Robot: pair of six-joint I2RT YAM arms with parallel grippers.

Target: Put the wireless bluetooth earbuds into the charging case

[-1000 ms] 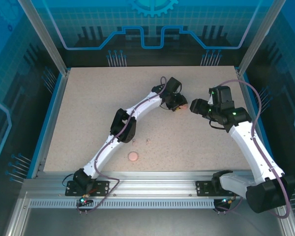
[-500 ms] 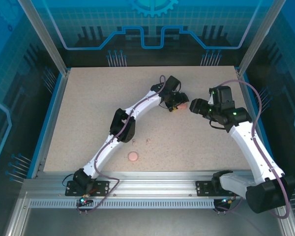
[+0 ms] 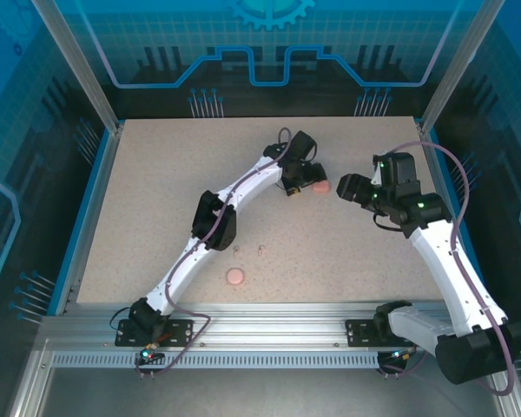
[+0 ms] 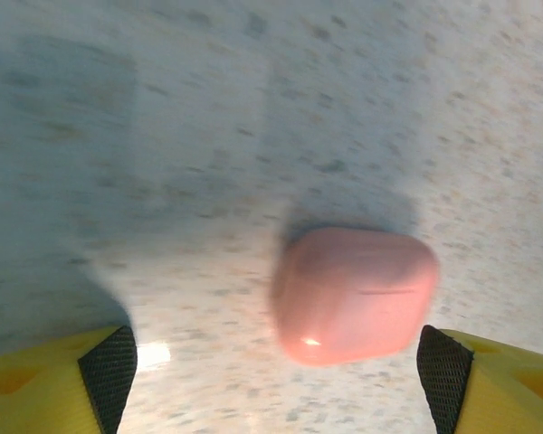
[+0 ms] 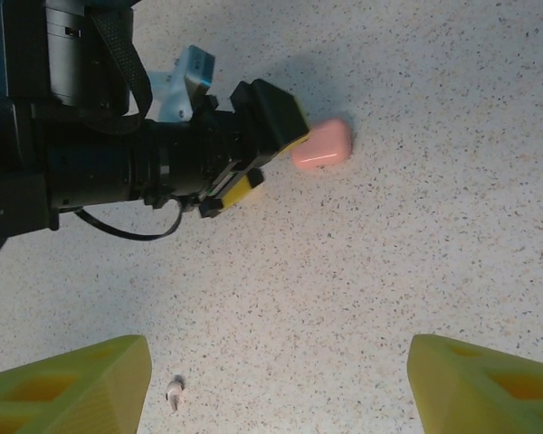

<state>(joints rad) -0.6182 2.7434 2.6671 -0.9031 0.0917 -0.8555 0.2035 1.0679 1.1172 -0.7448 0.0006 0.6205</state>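
Observation:
A closed salmon-pink charging case (image 4: 353,294) lies flat on the speckled table, free between the wide-apart pads of my open left gripper (image 4: 276,380). From above, this case (image 3: 320,186) sits just right of the left gripper (image 3: 302,182), and my right gripper (image 3: 340,188) hovers open a little further right. In the right wrist view the case (image 5: 321,146) rests beside the left gripper's yellow fingers (image 5: 240,185). One pale earbud (image 5: 174,391) shows in that view just inside my right gripper's left finger. Two tiny earbuds (image 3: 236,250) (image 3: 260,250) lie mid-table.
A second pink round case (image 3: 235,277) lies near the table's front edge. Blue rails (image 3: 85,217) and the aluminium frame border the table. The left arm (image 3: 217,221) stretches diagonally across the middle.
My left gripper has opened and let go of the pink case, then drawn back slightly to the left. The case now rests on the table. The right gripper has opened a little wider.

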